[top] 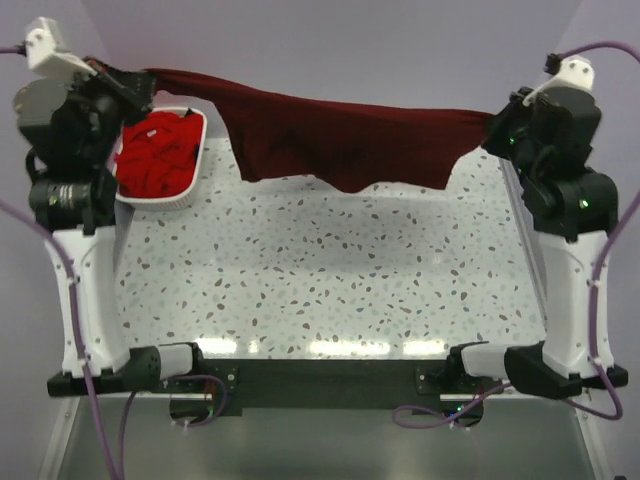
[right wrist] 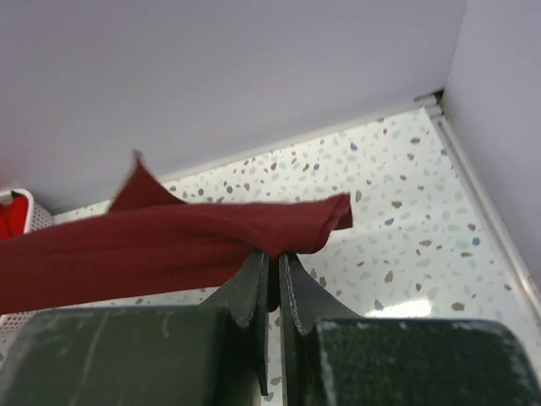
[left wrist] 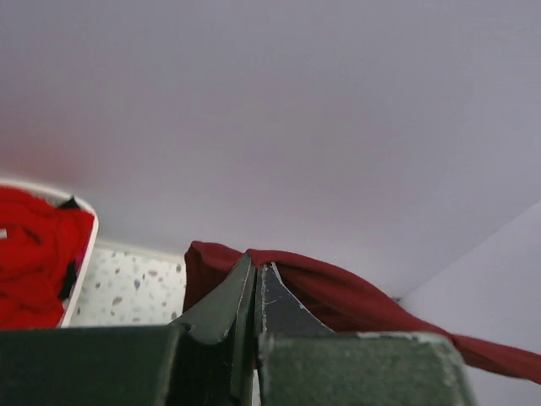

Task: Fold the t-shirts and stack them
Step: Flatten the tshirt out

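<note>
A dark maroon t-shirt [top: 330, 135] hangs stretched in the air across the back of the table, held at both ends. My left gripper [top: 135, 78] is shut on its left end, high above the basket; in the left wrist view the cloth [left wrist: 338, 292] bunches over the closed tips [left wrist: 256, 269]. My right gripper [top: 492, 130] is shut on the right end; the right wrist view shows the maroon fabric [right wrist: 169, 241] pinched at the tips [right wrist: 274, 254]. Bright red t-shirts [top: 155, 155] lie heaped in the basket.
A white slotted basket [top: 197, 160] stands at the back left of the speckled table [top: 330, 290], under my left arm. Plain walls close the back and sides; a raised rim [right wrist: 482, 194] runs along the table's right edge.
</note>
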